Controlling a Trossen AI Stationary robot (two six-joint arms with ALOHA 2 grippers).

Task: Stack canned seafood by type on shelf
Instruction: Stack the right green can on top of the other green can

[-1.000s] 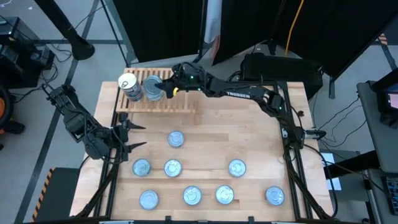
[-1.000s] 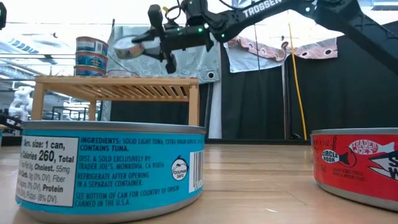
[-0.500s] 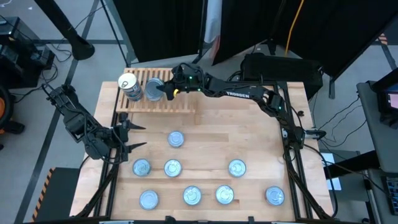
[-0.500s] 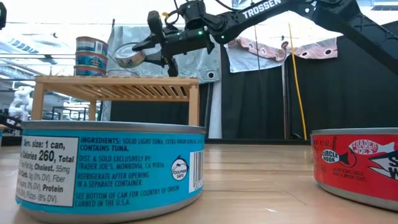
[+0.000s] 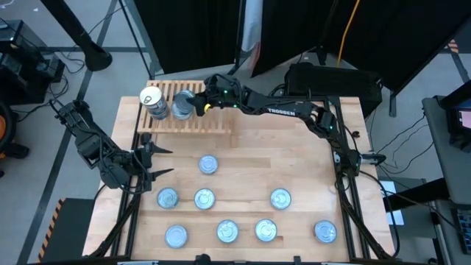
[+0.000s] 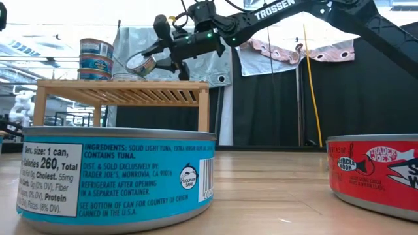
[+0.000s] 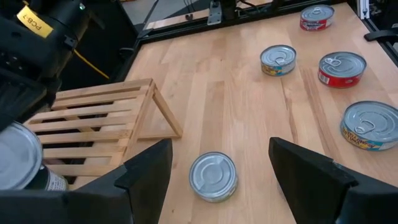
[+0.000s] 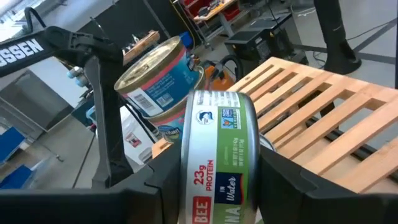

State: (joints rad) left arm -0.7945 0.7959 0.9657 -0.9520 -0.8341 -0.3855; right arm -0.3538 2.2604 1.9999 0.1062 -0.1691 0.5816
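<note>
Pinched between the two dark fingers of the right gripper, a tuna tin with a green-and-white label, tipped on edge above the slatted wooden shelf at the table's far left corner. Seen level across the table, the same tin tilted just over the shelf top, apparently not yet resting on the flat tin below it, though the angle leaves that unclear. Just beside it toward the shelf's left end, a stack of tins with a cream-gold lid on top, red and blue side labels showing in the right wrist view. Reaching in from the table's right edge, the right arm stretched across the far side of the table.

Spread wide and holding nothing, the fingers of the left gripper, hovering high at the table's left edge, with a silvery tin lying on the wood just ahead of it.

Scattered over the near half of the table, seven more tins, among them one near the centre, one toward the right edge and one at the near right corner. Filling the foreground of the low view, a blue-labelled light tuna tin and a red-labelled tin.
</note>
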